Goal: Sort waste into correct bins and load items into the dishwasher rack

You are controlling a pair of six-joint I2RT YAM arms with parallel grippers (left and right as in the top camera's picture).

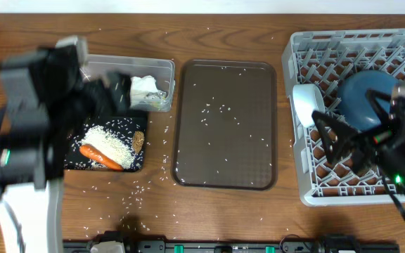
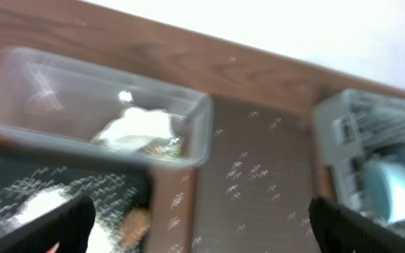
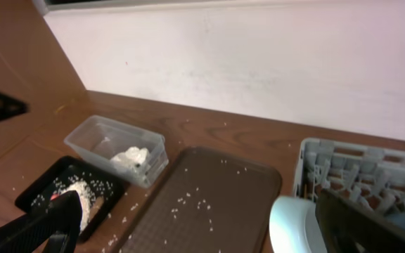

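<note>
Brown wooden table [image 1: 223, 28], grain running left to right. Four things sit directly on it.

- Back left: clear tub [image 1: 162, 67], long side along the far edge.
- Just in front of the tub: black tray [image 1: 76, 160], edges close together.
- Centre: brown serving tray [image 1: 223, 140], flat, just right of the tub, a strip of wood between them.
- Right: dishwasher rack [image 1: 295, 84], near the serving tray, not touching it, running off the right edge of the overhead view.

Loose rice grains [image 1: 140, 188] lie on the bare wood. They are thickest in front of the black tray, with a few along the back.
</note>
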